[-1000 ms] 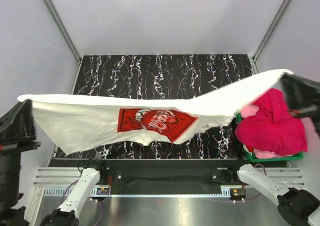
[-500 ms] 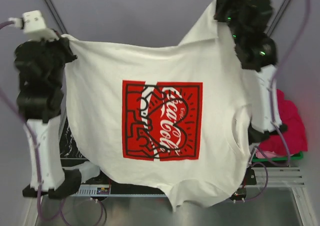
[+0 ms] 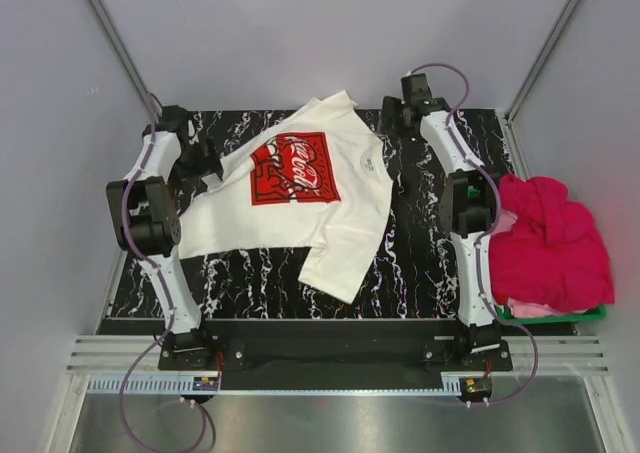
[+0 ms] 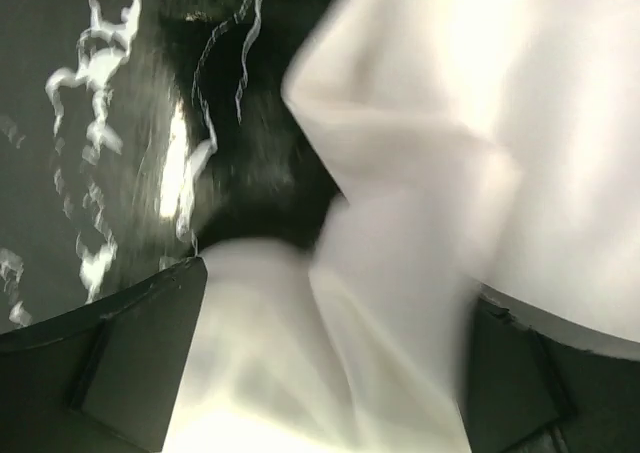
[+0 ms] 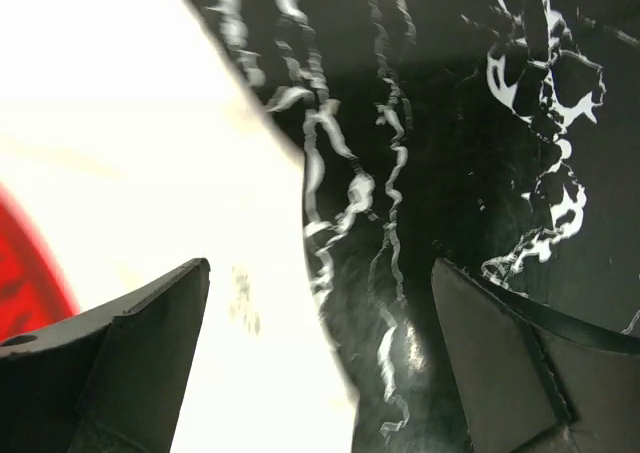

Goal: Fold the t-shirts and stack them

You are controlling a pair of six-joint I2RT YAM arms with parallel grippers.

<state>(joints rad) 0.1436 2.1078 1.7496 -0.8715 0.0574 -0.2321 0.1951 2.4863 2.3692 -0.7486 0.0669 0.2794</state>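
Observation:
The white t-shirt (image 3: 330,208) with the red Coca-Cola print (image 3: 290,168) lies spread out at a slant on the black marbled table (image 3: 430,273), print up. My left gripper (image 3: 203,161) sits low at the shirt's left edge, open; in the left wrist view white cloth (image 4: 400,223) lies blurred between its wide-apart fingers (image 4: 120,353). My right gripper (image 3: 392,113) is at the shirt's far right corner, open; in the right wrist view the shirt's edge (image 5: 150,173) runs about midway between the fingers. Magenta-pink t-shirts (image 3: 550,238) are heaped at the right.
A green basket (image 3: 545,315) at the table's right edge holds the pink heap, which spills over its rim. Grey walls and metal frame posts close in the back and sides. Bare marbled table shows in front of the shirt.
The white shirt was stretched in the air between both shut grippers, then swung down toward the back. Now it lies on the table, both grippers have let go and stand low at the back.

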